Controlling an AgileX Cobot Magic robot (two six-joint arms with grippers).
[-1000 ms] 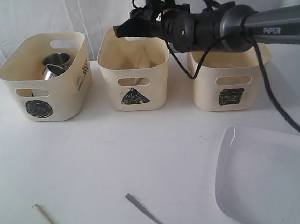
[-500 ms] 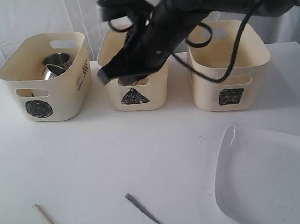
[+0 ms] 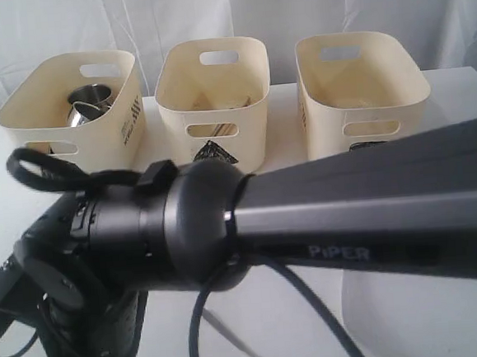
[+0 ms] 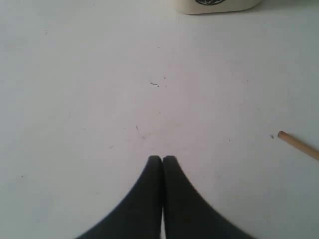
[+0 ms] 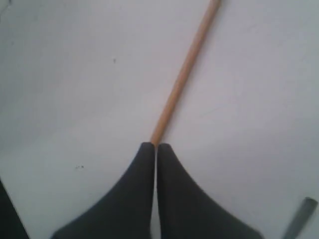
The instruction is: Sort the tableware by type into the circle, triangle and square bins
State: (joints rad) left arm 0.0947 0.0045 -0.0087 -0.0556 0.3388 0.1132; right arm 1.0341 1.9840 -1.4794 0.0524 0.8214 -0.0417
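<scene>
My right gripper (image 5: 154, 145) is shut low over the table. A wooden chopstick (image 5: 185, 74) lies flat and runs away from its tips, its near end hidden under the fingers; the slit between the jaws is thinner than the stick. A metal cutlery handle (image 5: 299, 219) lies to one side. My left gripper (image 4: 162, 158) is shut over bare table, with the chopstick's end (image 4: 299, 145) off to its side. The circle bin (image 3: 68, 117) holds steel mugs (image 3: 90, 99). The triangle bin (image 3: 212, 89) and square bin (image 3: 362, 86) stand beside it.
My right arm (image 3: 308, 223) crosses the whole foreground of the exterior view and hides most of the front table. A strip of the large white plate (image 3: 423, 321) shows beneath it at the right. The circle bin's base (image 4: 214, 5) edges the left wrist view.
The right arm swung from above the triangle bin down to the front left of the table, over the chopstick, and its jaws closed. The left gripper stayed shut.
</scene>
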